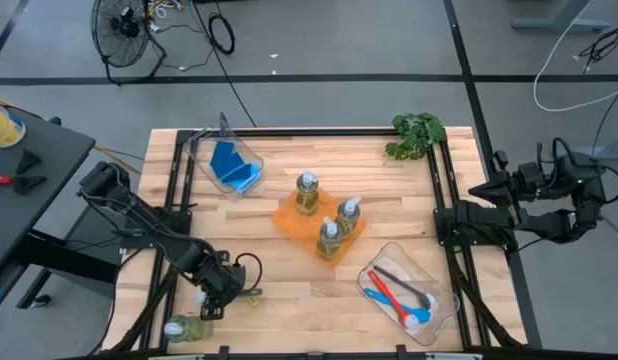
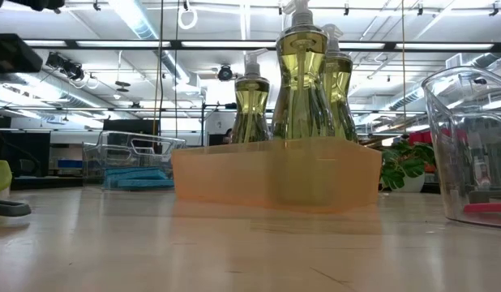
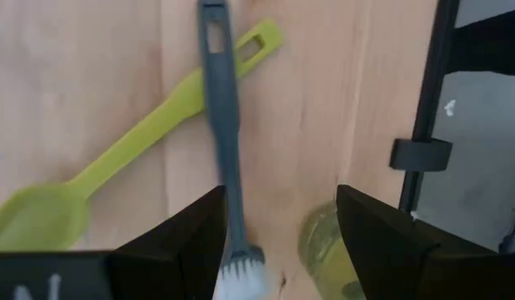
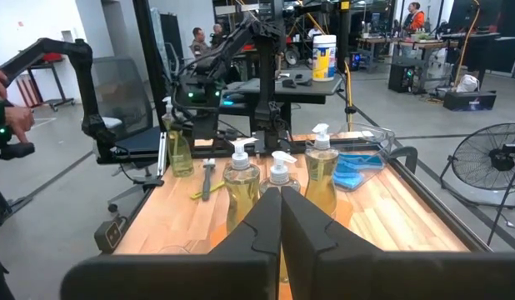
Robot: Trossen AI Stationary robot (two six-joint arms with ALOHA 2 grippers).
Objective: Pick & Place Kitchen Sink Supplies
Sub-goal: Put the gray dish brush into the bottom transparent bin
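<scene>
While most of the wooden table (image 1: 289, 270) is easy to read from above, the near left corner is a mess: the left arm covers it. The left gripper (image 3: 278, 242) hovers there, jaws spread wide and holding nothing, with the grey brush (image 3: 222, 142) lying between its fingers, bristle end cut off at the frame edge. A yellow-green brush (image 3: 116, 162) lies crossed under the grey one. Just beside them is a fourth soap bottle (image 1: 186, 327), standing at the table's near edge; in the wrist view only a blurry bit shows.

Middle of the table: an orange tray (image 1: 289, 215) holding three pump bottles (image 1: 307, 192), upright. In the low view they block most of what's behind.

Far left corner has a clear bin (image 1: 251, 157) with blue sponges (image 1: 232, 167) inside. Near right corner, another clear bin (image 1: 444, 300) with a red brush (image 1: 386, 291) and blue brush (image 1: 401, 306), plus a dark one that's hard to make out.

A leafy plant (image 1: 416, 133) sits at the far right corner.

The right gripper (image 4: 280, 218) waits off the right edge, fingers pressed together, empty.
</scene>
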